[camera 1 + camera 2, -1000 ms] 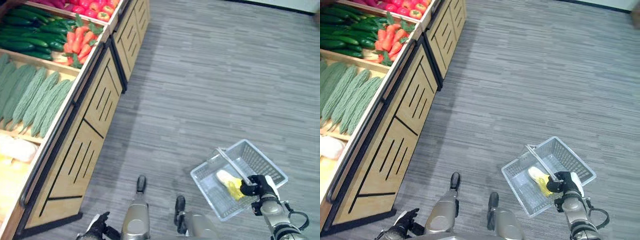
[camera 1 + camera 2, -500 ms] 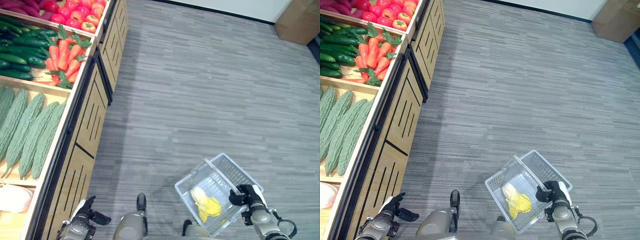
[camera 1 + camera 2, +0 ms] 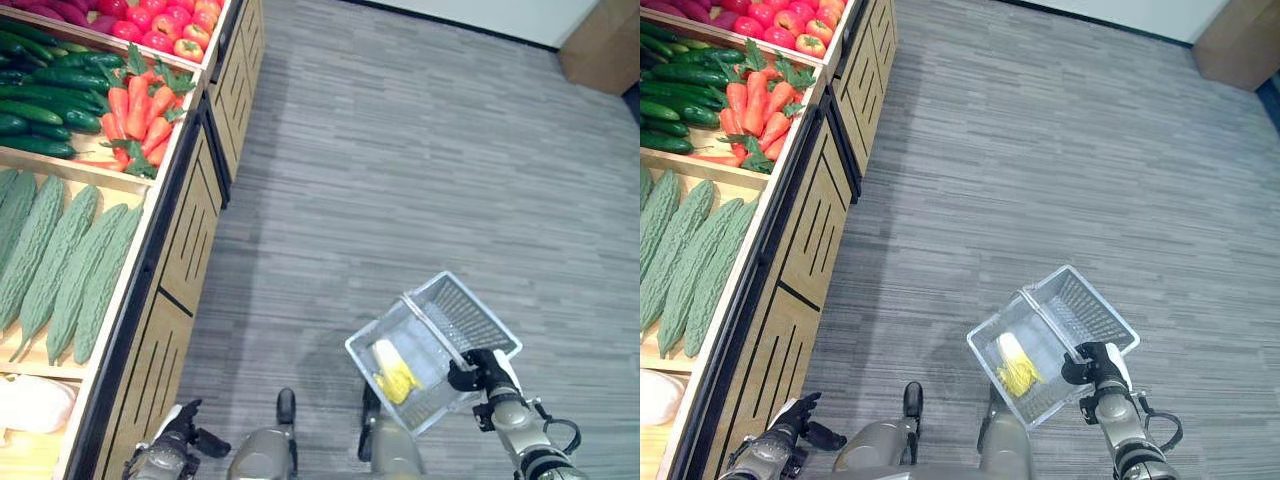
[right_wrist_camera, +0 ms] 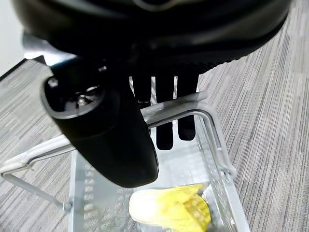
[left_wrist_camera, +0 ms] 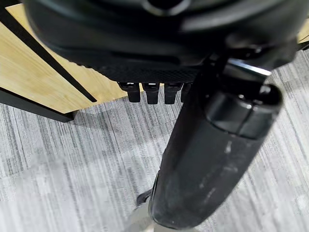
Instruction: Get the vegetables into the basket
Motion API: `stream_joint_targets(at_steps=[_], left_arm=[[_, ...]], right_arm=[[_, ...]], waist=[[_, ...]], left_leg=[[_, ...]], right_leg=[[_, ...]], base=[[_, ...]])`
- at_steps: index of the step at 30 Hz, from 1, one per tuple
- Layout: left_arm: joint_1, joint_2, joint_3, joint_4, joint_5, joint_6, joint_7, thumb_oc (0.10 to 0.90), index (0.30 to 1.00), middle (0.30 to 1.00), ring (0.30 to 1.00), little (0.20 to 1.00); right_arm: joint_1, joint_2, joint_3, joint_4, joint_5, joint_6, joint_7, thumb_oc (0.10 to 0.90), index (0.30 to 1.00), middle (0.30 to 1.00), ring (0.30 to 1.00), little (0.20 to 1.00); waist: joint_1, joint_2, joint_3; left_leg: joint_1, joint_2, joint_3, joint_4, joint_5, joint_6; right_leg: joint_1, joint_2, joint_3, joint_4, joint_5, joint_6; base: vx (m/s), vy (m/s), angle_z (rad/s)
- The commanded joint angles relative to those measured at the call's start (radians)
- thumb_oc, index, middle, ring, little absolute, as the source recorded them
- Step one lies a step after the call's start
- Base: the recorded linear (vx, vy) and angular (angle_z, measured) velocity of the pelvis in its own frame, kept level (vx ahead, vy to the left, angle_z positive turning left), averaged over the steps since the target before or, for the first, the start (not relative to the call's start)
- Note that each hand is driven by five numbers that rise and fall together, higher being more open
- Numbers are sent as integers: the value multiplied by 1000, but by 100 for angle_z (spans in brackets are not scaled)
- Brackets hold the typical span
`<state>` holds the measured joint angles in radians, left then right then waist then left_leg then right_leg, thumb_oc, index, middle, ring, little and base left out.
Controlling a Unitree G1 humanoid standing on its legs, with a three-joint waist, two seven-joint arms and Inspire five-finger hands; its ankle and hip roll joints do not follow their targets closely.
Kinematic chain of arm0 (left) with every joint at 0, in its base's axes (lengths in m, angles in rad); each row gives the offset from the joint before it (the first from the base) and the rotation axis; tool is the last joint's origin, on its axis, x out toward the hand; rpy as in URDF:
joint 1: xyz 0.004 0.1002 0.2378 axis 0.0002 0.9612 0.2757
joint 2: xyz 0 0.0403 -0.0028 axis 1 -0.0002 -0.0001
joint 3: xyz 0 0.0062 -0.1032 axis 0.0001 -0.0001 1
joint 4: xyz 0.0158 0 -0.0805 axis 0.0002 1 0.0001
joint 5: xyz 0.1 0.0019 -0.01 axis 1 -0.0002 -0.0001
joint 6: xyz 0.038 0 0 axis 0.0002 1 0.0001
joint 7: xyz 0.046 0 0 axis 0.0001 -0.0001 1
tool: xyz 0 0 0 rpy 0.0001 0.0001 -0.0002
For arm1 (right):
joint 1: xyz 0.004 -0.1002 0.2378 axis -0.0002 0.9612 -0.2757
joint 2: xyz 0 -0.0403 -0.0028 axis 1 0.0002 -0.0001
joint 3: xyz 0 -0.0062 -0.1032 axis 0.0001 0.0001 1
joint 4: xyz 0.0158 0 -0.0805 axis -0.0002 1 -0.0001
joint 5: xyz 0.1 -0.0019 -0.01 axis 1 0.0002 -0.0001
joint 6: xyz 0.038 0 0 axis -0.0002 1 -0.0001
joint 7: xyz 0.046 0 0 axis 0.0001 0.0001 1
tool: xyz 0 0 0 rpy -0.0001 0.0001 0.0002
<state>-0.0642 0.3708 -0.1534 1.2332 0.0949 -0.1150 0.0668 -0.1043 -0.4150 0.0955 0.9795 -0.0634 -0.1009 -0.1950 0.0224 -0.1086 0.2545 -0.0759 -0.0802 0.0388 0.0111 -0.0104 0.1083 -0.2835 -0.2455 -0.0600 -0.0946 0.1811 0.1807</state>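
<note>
The basket (image 3: pixel 432 348) now tilts more than before. The right hand (image 3: pixel 478 374) grips its handle; 1 yellow vegetable (image 3: pixel 392 369) lies inside. The left hand (image 3: pixel 175 445) hangs relaxed, holding nothing.

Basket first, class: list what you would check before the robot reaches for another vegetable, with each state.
1. Right hand curled round the basket handle: ok.
2. Basket level: not ok, it hangs tilted.
3. Yellow-white leafy vegetable inside the basket: ok.
4. Left hand free: ok, holds nothing.
5. Left hand beside the shelf front: ok.
6. Bitter gourds within reach: cannot tell.
</note>
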Motion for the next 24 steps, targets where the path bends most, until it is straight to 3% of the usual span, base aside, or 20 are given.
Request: stream_joint_targets(at_steps=[1, 3, 5, 9, 10, 12, 13, 14, 17, 18, 21, 22, 24], left_arm=[[42, 29, 26, -20, -21, -15, 9, 900, 1000, 1000, 1000, 1000], [54, 10, 26, -3, -19, -10, 7, 900, 1000, 1000, 1000, 1000], [67, -2, 15, -4, -21, -9, 6, 900, 1000, 1000, 1000, 1000], [64, -18, 18, 0, -31, -7, 16, 900, 1000, 1000, 1000, 1000], [53, -24, 34, 7, -59, -2, 32, 900, 1000, 1000, 1000, 1000], [35, -32, 36, 11, -62, 2, 62, 900, 1000, 1000, 1000, 1000], [35, -32, 36, 11, -62, 2, 62, 900, 1000, 1000, 1000, 1000], [19, -34, 39, 8, -45, 8, 110, 900, 1000, 1000, 1000, 1000], [4, -42, 32, 6, -39, 13, 156, 900, 1000, 1000, 1000, 1000], [-14, -48, 22, 6, -32, 14, 193, 900, 1000, 1000, 1000, 1000], [-20, -53, 20, 3, -38, 9, 213, 900, 1000, 1000, 1000, 1000], [-22, -55, 10, -11, -31, 0, 229, 900, 1000, 1000, 1000, 1000], [-19, -48, -8, -27, -9, -17, 245, 900, 1000, 1000, 1000, 1000]], right_arm=[[-58, -124, -53, -48, 12, -54, -36, 400, 300, 300, 300, 300], [-52, -130, -56, -30, 10, -51, -24, 400, 300, 300, 300, 300], [-58, -149, -55, -33, 14, -54, -26, 400, 300, 300, 300, 300], [-62, -173, -54, -46, 22, -61, -32, 400, 300, 300, 300, 300], [-60, -180, -54, -47, 30, -65, -39, 400, 300, 300, 300, 300], [-52, -183, -60, -38, 41, -69, -52, 400, 300, 300, 300, 300], [-52, -183, -60, -38, 41, -69, -52, 400, 300, 300, 300, 300], [-33, -171, -58, -31, 45, -73, -66, 400, 300, 300, 300, 300], [-15, -161, -56, -39, 50, -74, -86, 400, 300, 300, 300, 300], [-4, -160, -65, -34, 59, -77, -103, 400, 300, 300, 300, 300], [0, -160, -65, -35, 64, -78, -115, 400, 300, 300, 300, 300], [0, -153, -58, -31, 63, -80, -131, 400, 300, 300, 300, 300], [-3, -139, -50, -21, 64, -94, -143, 400, 300, 300, 300, 300]], waist=[[0, 0, 7], [-2, 7, -22], [-3, 29, -37], [-12, 56, -44], [-13, 64, -40], [-20, 63, -34], [-20, 64, -33], [-28, 58, -30], [-25, 54, -22], [-19, 46, -18], [-11, 42, -15], [8, 49, -14], [32, 48, -10]], left_leg=[[86, 123, -88, 109, -134, -137], [142, 159, -129, 82, -129, -161], [152, 210, -159, 57, -79, -185], [141, 260, -175, 77, -5, -205], [122, 268, -177, 118, 47, -210], [99, 278, -144, 188, 105, -217], [98, 279, -145, 190, 105, -217], [76, 295, -80, 251, 143, -214], [36, 285, -46, 240, 151, -207], [-38, 254, -21, 176, 119, -198], [-103, 228, -10, 102, 99, -194], [-182, 221, -18, 44, 165, -200], [-211, 206, -53, 1, 210, -209]], right_leg=[[-7, -5, 19, 93, 94, 36], [11, 26, 3, 143, 51, 20], [9, 63, -28, 184, -1, -10], [-4, 106, -56, 254, -66, -44], [-1, 119, -61, 269, -87, -63], [22, 125, -77, 268, -107, -86], [22, 125, -78, 268, -107, -86], [55, 134, -96, 261, -128, -107], [87, 139, -102, 251, -141, -110], [118, 134, -112, 227, -148, -103], [144, 135, -112, 210, -161, -95], [177, 158, -103, 195, -169, -95], [220, 179, -82, 186, -186, -96]], base=[[358, -312, 78], [412, -472, 104], [253, -431, 71], [138, -277, 18], [151, -313, 7], [119, -224, 12], [152, -236, 30], [150, -209, 31], [121, -147, 32], [139, -135, 39], [199, -58, 35], [295, -10, 1], [327, 17, -8]])
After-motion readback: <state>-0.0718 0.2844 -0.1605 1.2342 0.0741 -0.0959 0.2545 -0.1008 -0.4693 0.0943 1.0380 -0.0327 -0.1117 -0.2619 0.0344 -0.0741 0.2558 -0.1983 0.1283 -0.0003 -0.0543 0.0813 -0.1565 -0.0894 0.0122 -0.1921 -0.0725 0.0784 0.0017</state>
